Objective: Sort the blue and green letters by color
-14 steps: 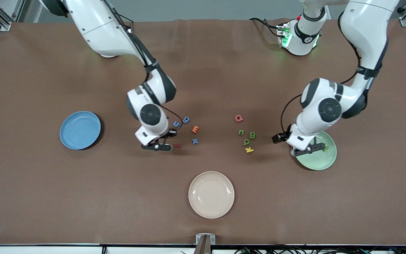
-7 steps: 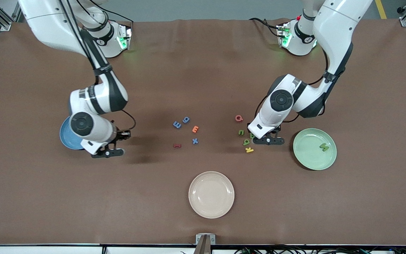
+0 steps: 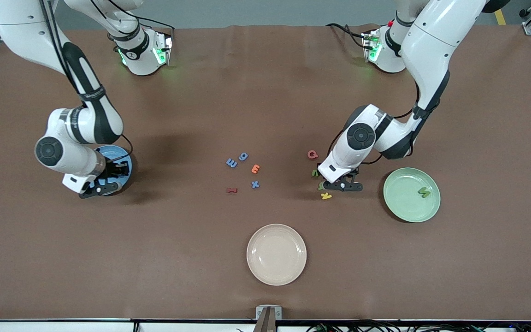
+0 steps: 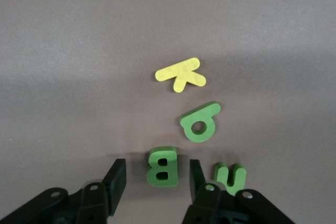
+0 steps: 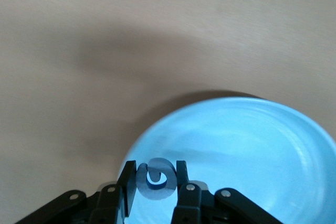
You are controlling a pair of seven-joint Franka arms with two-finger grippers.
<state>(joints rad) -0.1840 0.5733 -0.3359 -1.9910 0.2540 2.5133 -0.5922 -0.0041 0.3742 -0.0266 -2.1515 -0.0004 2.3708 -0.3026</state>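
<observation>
A second ago my right gripper was down among the letters at the centre of the frame. Now it hangs over the blue plate at the right arm's end of the table, clamped on a blue curled letter and ready to drop it. My left gripper has left the green plate, where a green S lies, and come down over the green cluster. Its jaws have narrowed around the green B, with a sliver of table showing on each side, so I judge that it is not pinched yet.

One letter of each colour is as good as sorted. Three blue ones wait mid-frame: a blue 9, a blue E shape and a blue x. An orange E and a red letter lie among them.

The green u sits just beside one of my left fingers, so closing could nudge it. The green d shape and the yellow K lie near the B. A pink G sits farther from the front camera. The cream plate, low in the frame, is well apart.
</observation>
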